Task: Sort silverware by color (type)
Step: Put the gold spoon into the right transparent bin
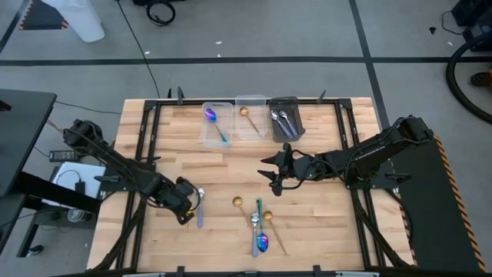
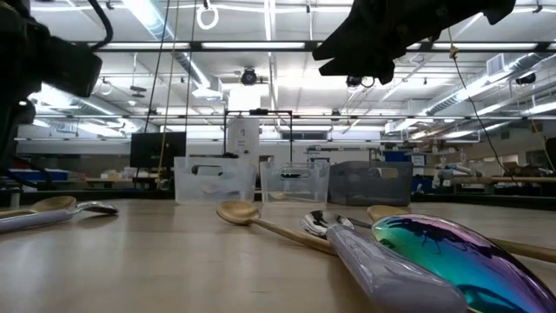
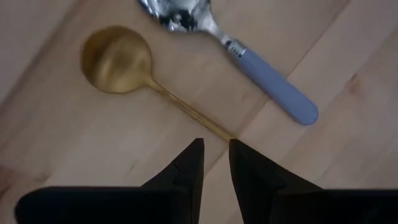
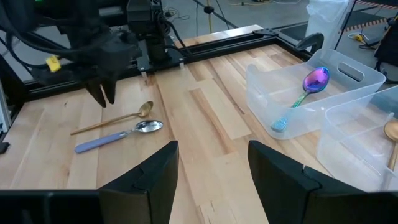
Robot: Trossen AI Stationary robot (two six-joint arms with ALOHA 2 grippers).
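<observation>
Gold spoon [image 3: 118,60]: handle below my left gripper [image 3: 216,155] fingers, narrowly parted, not gripping, aligned for pickup. Right gripper [image 4: 211,163]: half open, waiting mid-table.

We see three bins in a row along the table's [image 1: 323,231] far edge: the left bin [image 1: 215,121] holds one spoon [image 1: 214,121], the middle bin [image 1: 250,115] one spoon [image 1: 247,117], and the right bin [image 1: 284,118] what look like two spoons [image 1: 281,121]. Near the left edge, toward the near side, two spoons [image 3: 186,68] lie side by side. By the middle of the near edge, a cluster of utensils [image 1: 258,225] lies partly overlapping.
</observation>
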